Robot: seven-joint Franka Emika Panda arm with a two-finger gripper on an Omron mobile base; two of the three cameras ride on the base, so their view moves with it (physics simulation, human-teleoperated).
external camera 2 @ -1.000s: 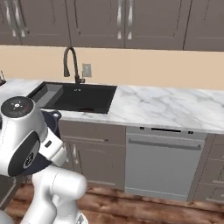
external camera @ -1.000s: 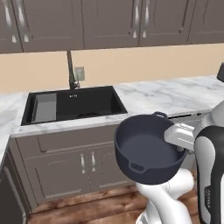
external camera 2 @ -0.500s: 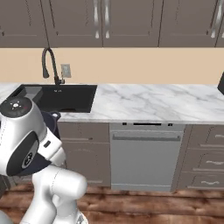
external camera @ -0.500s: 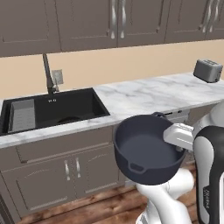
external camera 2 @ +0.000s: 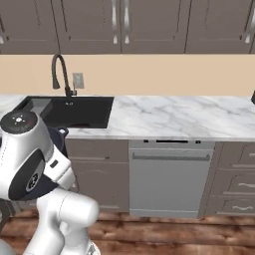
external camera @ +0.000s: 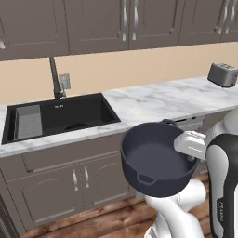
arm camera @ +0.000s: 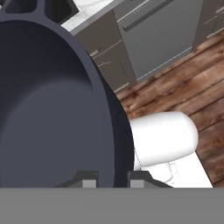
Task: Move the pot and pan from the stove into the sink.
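- Your claw (arm camera: 111,178) pinches the pot (external camera: 157,159) by its rim: one fingertip (arm camera: 89,179) sits inside the wall, the other outside.
- In the left base view the white hand meets the pot at its right rim, where the arm comes in.
- You're holding the pot in the air in front of the lower cabinets (external camera: 69,181), at about the height of the counter (external camera: 153,102) top and above the wood floor (external camera: 107,223).
- The pot is tilted, mouth turned up and toward the camera, so you see its bare inside.
- Its two loop handles line up on a front-to-back axis: one on the near low rim, the other on the far top rim.
- The sink (external camera: 60,116) is up and to the left of the pot, well apart, with the faucet (external camera: 55,76) behind it and the drain tray (external camera: 28,122) at its left end.
- A toaster (external camera: 223,74) sits far right on the counter.
- The right base view shows the dishwasher (external camera 2: 167,177) under the counter, right of the sink.
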